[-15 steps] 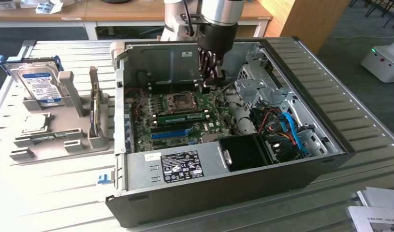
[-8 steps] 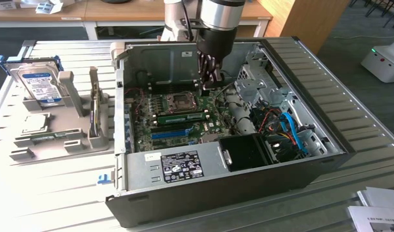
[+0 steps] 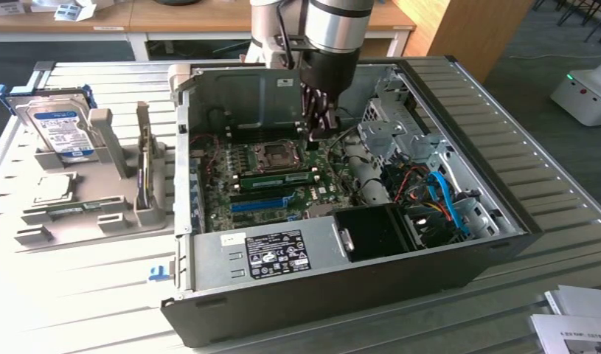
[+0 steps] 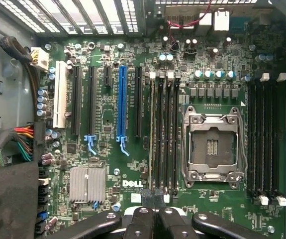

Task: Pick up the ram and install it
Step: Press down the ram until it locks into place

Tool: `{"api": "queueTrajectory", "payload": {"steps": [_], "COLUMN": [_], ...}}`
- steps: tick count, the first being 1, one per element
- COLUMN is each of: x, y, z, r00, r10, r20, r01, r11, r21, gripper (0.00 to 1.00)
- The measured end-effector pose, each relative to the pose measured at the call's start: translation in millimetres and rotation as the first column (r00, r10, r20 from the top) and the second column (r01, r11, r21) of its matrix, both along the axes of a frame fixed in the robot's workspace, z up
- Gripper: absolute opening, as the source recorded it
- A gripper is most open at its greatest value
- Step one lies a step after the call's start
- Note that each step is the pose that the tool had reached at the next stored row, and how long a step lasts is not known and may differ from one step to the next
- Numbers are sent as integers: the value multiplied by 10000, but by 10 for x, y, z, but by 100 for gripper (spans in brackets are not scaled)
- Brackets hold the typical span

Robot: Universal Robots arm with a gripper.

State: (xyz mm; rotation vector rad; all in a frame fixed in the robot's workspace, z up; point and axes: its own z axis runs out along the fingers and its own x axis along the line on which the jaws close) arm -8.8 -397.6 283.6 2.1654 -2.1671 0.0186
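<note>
The open computer case lay on the table, its motherboard exposed, and the ram sat flat in a slot near the processor socket, the gripper pressed together just above it, holding nothing.

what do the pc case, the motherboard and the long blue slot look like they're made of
PC case: looks like sheet metal, dull grey and unpainted inside, with folded edges and punched holes.
Motherboard: green circuit board, probably fibreglass laminate under a glossy coating, with fine traces and soldered parts.
Blue slot: likely moulded plastic, judging by its even, saturated colour and its clip end.
</note>
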Motion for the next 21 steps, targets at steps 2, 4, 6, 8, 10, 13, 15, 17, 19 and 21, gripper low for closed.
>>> {"api": "queueTrajectory", "payload": {"steps": [2, 4, 6, 8, 10, 13, 15, 17, 19, 21], "x": [0, 0, 0, 0, 0, 0, 0, 0, 0, 0], "y": [0, 0, 0, 0, 0, 0, 0, 0, 0, 0], "z": [-17, -36, -53, -70, -87, -113, -129, -145, -162, -182], "r00": [10000, 10000, 10000, 10000, 10000, 10000, 10000, 9999, 9999, 9999], "r10": [5, 10, 17, 25, 34, 45, 47, 49, 50, 50], "r20": [8, 20, 34, 51, 67, 84, 88, 91, 93, 93], "r01": [-5, -10, -17, -25, -34, -45, -47, -49, -50, -50], "r11": [10000, 10000, 10000, 10000, 10000, 10000, 10000, 10000, 10000, 10000], "r21": [0, 0, -1, 0, -1, -1, -2, -1, -1, -1], "gripper": [10, 10, 10, 10, 10, 10, 10, 10, 10, 10]}}
